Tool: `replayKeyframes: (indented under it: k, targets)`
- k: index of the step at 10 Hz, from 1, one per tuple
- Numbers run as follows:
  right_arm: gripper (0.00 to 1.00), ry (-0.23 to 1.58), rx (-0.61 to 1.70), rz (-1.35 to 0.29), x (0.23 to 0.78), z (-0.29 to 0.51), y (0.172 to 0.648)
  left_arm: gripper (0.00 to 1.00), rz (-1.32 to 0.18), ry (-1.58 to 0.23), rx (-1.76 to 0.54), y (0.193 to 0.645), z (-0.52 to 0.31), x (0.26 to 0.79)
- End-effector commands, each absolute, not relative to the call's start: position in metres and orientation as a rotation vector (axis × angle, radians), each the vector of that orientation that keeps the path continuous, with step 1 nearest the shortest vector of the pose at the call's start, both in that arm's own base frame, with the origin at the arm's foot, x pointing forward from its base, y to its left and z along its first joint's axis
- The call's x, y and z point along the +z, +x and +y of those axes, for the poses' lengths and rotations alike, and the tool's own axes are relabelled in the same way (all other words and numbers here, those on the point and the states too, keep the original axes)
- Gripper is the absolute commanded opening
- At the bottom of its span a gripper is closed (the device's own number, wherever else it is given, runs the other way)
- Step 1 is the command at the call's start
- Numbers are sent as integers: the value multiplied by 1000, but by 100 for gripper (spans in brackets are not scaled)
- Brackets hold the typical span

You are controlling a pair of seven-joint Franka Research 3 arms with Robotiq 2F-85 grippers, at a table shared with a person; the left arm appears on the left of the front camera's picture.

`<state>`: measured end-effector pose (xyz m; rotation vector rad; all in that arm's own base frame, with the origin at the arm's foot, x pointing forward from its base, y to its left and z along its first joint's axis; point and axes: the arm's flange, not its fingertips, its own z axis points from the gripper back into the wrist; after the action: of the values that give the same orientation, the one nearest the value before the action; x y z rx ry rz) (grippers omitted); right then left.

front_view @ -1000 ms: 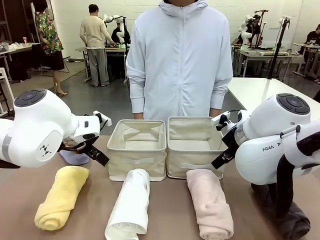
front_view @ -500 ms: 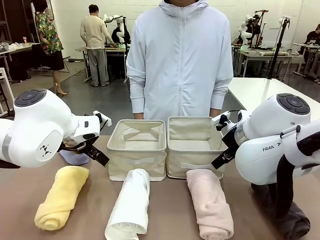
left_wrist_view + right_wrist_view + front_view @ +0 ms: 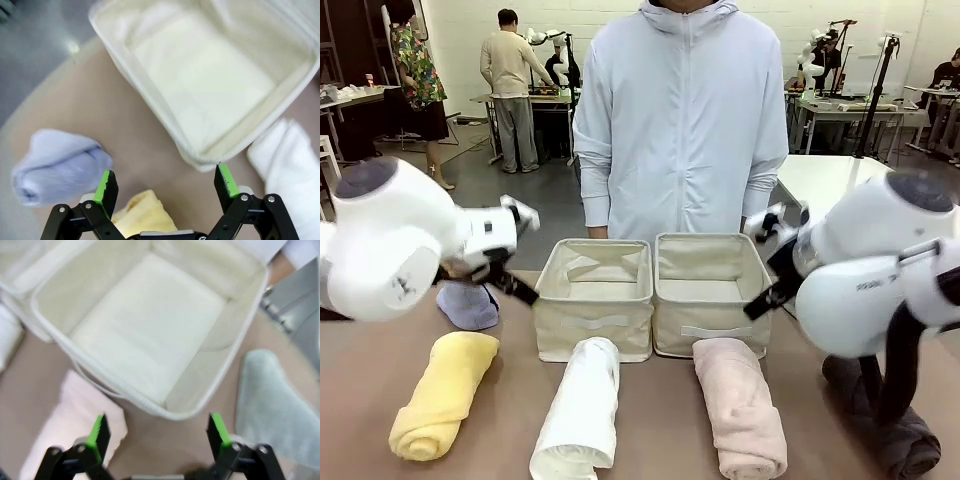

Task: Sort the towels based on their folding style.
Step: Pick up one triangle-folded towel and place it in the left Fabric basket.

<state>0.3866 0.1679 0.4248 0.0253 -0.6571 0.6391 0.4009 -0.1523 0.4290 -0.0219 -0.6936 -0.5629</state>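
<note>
Six towels lie on the brown surface (image 3: pixel 660 420) around two beige fabric bins that stand side by side at the middle, touching, with a person (image 3: pixel 678 120) standing behind them on the far side. Four rolled towels form a near row. The yellow towel (image 3: pixel 440 395) is far left, the white towel (image 3: pixel 578 415) lies in front of the left bin (image 3: pixel 590 335), and the pink towel (image 3: pixel 740 405) lies in front of the right bin (image 3: pixel 705 335). The dark grey towel (image 3: pixel 890 430) is far right, partly hidden by the right arm. The white and pink rolls have their far ends against the bins' front walls. The lavender towel (image 3: pixel 468 305) sits left of the left bin, just beyond the yellow roll. The sage-green towel (image 3: pixel 272 405) lies on the surface just to the right of the right bin. Both bins look empty inside.

The left gripper (image 3: pixel 166 184) hangs above the surface near the left bin's near left corner. Its jaws are spread wide and hold nothing, with the lavender, yellow and white towels below it. The right gripper (image 3: pixel 158 432) hangs over the right bin's near edge, also spread wide and holding nothing, with the pink towel under its left finger. Both arms are blurred in the front view.
</note>
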Motion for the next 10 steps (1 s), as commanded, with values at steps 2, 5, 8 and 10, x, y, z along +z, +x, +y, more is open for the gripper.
replayKeyframes:
  k: [2, 5, 8, 10]
  targets:
    - [100, -4, 551, -696, 555, 140, 326, 100, -734, -53, -530, 351, -149, 567]
    - [100, -100, 610, -644, 633, 134, 295, 100, -618, -39, -658, 340, -136, 653]
    - [100, -183, 628, -647, 650, 135, 286, 100, -554, -12, -691, 334, -138, 665]
    - [100, -114, 613, -645, 653, 131, 276, 100, -583, -8, -665, 326, -136, 667]
